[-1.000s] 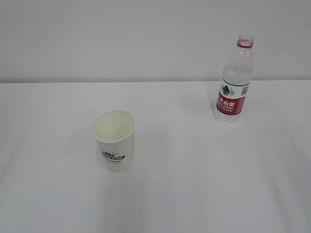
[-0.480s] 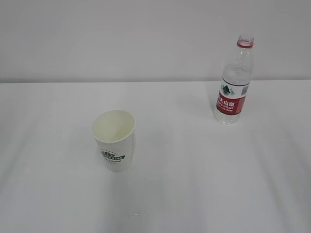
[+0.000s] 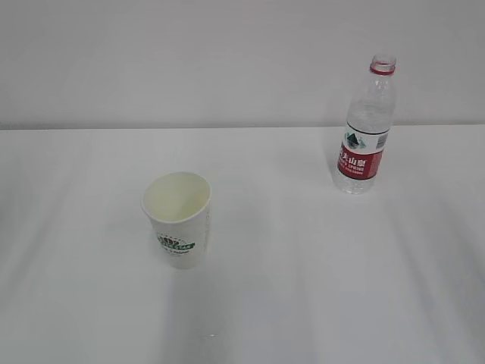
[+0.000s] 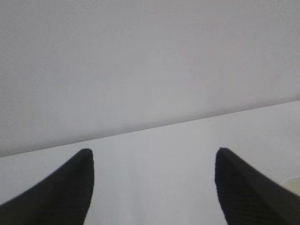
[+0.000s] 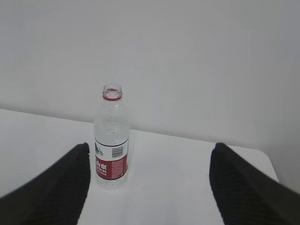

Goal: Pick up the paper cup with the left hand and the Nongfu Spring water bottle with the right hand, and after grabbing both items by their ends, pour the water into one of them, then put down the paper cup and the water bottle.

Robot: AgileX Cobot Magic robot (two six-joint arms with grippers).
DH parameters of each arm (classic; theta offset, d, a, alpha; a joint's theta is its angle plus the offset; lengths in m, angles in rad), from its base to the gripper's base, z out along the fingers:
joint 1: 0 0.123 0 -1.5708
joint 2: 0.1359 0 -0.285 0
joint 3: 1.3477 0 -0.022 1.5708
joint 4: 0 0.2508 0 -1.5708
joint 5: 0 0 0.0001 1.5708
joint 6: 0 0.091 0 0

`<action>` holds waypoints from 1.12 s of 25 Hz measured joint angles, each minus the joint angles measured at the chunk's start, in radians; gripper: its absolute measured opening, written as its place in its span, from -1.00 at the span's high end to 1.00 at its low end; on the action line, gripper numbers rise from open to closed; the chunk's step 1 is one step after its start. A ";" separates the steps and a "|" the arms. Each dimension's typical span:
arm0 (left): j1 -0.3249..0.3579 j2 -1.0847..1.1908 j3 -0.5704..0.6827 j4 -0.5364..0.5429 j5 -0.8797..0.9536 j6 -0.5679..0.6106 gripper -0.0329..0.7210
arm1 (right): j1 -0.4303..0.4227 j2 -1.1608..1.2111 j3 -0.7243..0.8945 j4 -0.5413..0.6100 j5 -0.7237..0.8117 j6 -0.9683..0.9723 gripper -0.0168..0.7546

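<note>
White table (image 3: 303, 303) against a plain pale wall (image 3: 189, 61); nothing else on it but the two task items, both upright, well apart.

Right hand (image 5: 149, 185): both dark fingers frame the lower edge of its wrist view, spread wide, nothing between them; you see the Nongfu Spring water bottle (image 5: 111, 140) standing ahead of this gripper and off to its left, close beside the left finger's line rather than centred in the gap; its long axis is vertical, open mouth up, red neck ring at top, label on the lower body. Judgement: you need to shift the right hand leftward before advancing, else the left finger meets the bottle wall and may tip it.

Left hand (image 4: 152, 187): fingers likewise wide apart and empty; the paper cup (image 4: 293, 185) shows only as a pale sliver at the far right edge, beyond the right finger; so the cup lies ahead and to the right of this gripper, outside the gap.

Exterior view: neither arm is in frame; cup (image 3: 176, 220) near and left, bottle (image 3: 367, 129) far and right; each item sits on its own arm's side, so no crossing looks needed. Water level in the bottle: cannot tell.
</note>
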 joint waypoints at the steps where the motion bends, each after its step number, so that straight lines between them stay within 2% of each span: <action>1: 0.000 0.024 0.000 0.000 -0.012 0.000 -0.65 | 0.000 0.006 0.000 0.000 -0.007 0.000 -0.58; 7: 0.000 0.087 0.000 0.000 -0.111 0.000 -0.65 | 0.000 0.023 0.000 0.000 -0.077 0.001 -0.57; 17: 0.000 0.131 0.000 -0.013 -0.176 0.000 -0.65 | 0.000 0.042 0.000 0.000 -0.148 0.001 -0.57; 28: 0.000 0.201 0.000 -0.013 -0.229 0.000 -0.64 | 0.000 0.212 0.000 0.000 -0.310 0.001 -0.57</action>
